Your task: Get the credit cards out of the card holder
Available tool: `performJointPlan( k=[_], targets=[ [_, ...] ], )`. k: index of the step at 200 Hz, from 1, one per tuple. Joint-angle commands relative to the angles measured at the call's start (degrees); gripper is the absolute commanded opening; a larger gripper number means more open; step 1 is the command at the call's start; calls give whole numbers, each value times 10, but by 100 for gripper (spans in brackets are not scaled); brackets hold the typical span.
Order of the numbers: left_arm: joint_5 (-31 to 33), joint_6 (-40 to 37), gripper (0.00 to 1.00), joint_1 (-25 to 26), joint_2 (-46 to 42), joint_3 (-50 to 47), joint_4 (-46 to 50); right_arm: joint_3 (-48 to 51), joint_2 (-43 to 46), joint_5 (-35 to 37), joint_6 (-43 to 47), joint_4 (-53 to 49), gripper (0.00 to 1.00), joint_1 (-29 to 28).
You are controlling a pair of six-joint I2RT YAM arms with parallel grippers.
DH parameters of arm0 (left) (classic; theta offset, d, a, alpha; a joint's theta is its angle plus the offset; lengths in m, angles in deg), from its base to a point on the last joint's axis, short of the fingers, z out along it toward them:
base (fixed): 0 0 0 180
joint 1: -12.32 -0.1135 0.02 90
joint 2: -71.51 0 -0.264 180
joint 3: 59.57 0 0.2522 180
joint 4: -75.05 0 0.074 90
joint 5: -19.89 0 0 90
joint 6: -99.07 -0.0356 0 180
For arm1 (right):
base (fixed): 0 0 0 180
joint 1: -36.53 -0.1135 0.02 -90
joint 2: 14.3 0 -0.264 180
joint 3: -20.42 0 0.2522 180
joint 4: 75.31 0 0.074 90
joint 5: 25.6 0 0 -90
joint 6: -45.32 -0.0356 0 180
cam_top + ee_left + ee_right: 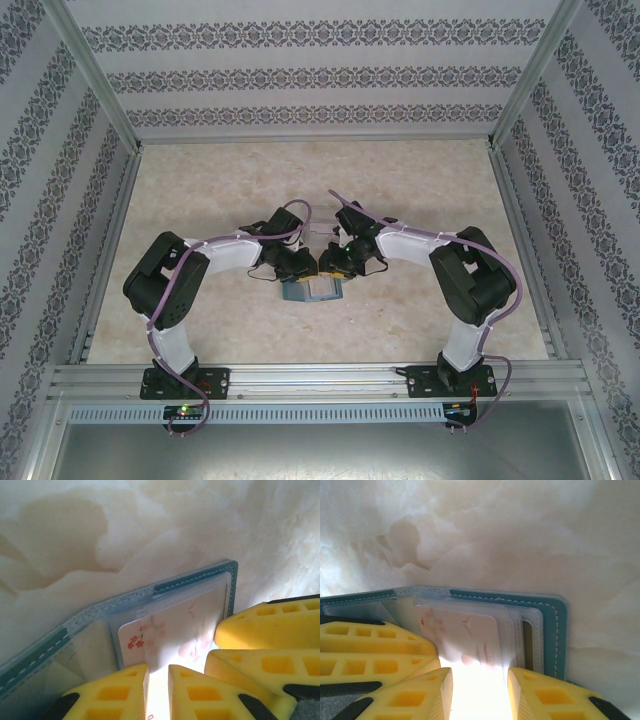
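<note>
1. Hazard: the blossom-printed credit card (pixel 132 640) is still partly inside a clear sleeve (pixel 210 592) of the card holder (pixel 195 582). A claw may catch only its thin edge, so a pull may slip off.
2. Hazard: if the sleeve grips the card, the open holder may drag across the bench (pixel 150 525).
3. Hazard: both claws crowd the holder, so fingers could knock together.
4. Left claw (pixel 158 672): nearly closed, not pinching the card.
5. Right claw (pixel 480 672): jaws partly apart, astride the sleeved card. Cannot tell whether it clamps.
6. Location: the holder lies open at bench centre, between the claws.
</note>
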Motion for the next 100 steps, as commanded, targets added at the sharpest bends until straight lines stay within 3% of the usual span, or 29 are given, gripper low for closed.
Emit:
performJointPlan(
  k=[1, 100],
  targets=[
    [13, -21, 18, 8, 0, 12, 36, -4, -12, 30, 11, -37, 35, -7],
    [35, -42, 19, 7, -19, 16, 69, -8, -8, 41, 18, -55, 35, -7]
  ],
)
